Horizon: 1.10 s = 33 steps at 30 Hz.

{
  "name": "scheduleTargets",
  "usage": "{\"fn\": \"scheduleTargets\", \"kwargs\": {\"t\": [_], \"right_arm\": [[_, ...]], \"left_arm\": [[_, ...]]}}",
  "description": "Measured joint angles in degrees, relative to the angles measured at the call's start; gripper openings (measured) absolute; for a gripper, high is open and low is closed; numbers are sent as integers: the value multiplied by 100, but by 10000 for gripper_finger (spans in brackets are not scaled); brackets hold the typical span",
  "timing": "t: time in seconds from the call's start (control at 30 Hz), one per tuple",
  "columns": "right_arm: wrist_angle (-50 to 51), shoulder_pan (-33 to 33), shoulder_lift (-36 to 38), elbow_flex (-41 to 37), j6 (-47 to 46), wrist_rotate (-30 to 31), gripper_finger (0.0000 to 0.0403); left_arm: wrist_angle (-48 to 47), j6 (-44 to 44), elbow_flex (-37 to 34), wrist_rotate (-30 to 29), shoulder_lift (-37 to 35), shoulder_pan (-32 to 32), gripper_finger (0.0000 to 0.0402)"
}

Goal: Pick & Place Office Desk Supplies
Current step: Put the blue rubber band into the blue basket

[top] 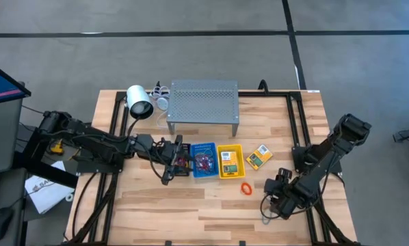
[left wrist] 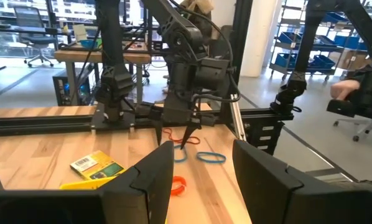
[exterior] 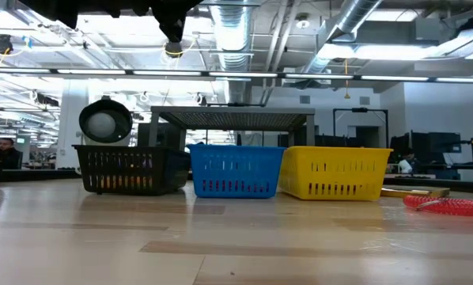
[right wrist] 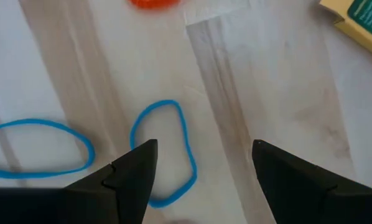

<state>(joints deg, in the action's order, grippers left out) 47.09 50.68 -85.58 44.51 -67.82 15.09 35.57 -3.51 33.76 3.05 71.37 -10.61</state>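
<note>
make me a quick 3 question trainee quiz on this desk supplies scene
1. True or false: the right claw hangs open above a blue rubber band.
2. Which basket holds a crayon box: A black, B blue, C yellow?
3. Fill in: the orange rubber band lies on the ____, not in a basket.

Key: 1 true. 2 C; the box lies in the yellow one. 3 table.
</note>
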Motion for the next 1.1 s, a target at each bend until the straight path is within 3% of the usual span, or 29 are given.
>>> {"fn": "scheduleTargets", "kwargs": {"t": [0.37,1.1], "right_arm": [[-1241,46,15,0,39,-48,258],[-1038,300,-2,-17,-860,73,258]], "left_arm": [[0,-42,0,0,0,0,159],[-70,-192,-100,-2,7,-35,159]]}}
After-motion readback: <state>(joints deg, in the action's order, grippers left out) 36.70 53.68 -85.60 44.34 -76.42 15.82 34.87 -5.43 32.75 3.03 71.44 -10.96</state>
